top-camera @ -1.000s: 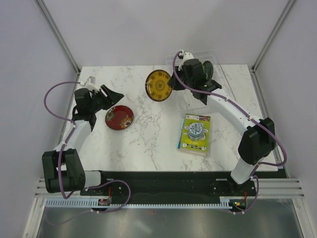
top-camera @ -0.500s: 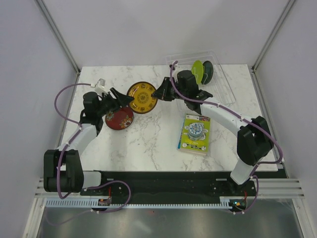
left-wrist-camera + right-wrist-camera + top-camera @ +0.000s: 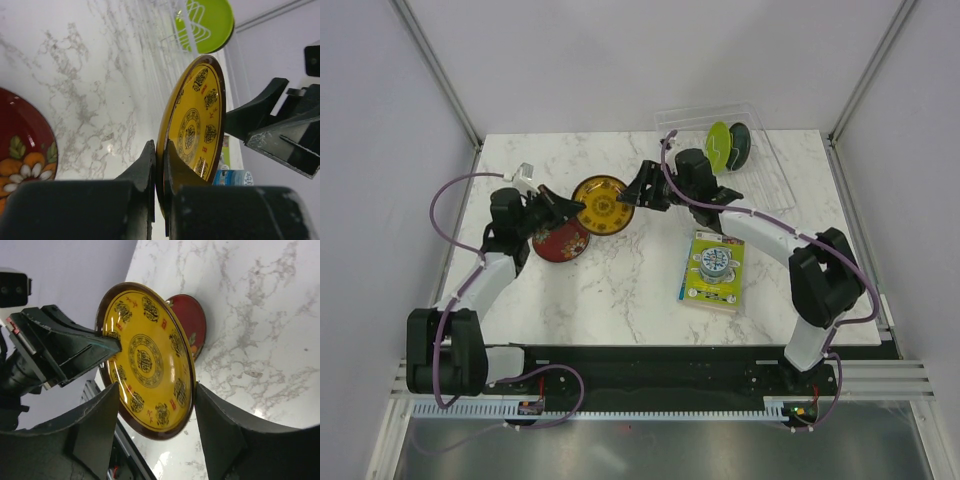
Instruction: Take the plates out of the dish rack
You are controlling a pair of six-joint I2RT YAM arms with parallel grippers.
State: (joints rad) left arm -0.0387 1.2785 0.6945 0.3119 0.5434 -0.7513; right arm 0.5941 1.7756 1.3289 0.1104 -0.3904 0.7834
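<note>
"Jaws first: how did they stand?" asked Ines.

"Those of the left gripper [image 3: 159, 165] were together, clamped on the rim of the round golden-yellow patterned plate [image 3: 192, 130]. From above, the hold was at the plate's nine o'clock edge. Those of the right gripper [image 3: 155, 395] stood apart, one finger on either side of the same plate. I could not tell whether either pad touched it."

"Where was that plate?"

"Off the white marbled table [image 3: 620, 290], tilted on edge between the two grippers, at about ten o'clock from the table's middle. The round red flowered plate [image 3: 560, 241] lay flat at nine o'clock, just beside it. The plain lime green plate [image 3: 718, 146] and the dark teal plate [image 3: 740, 145] stood upright in the clear plastic dish rack [image 3: 775, 180] at one o'clock. A flat green-yellow package [image 3: 713, 270] lay at four o'clock."

"How would the yellow one handle?"

"Stiff and glossy, I judged, so slippery under a thin pinch. It looked light enough for one gripper, but held at one edge it would want to swing, and a drop could chip it. The rim was the place to hold it, with the fingers well over the lip, front and back."
</note>
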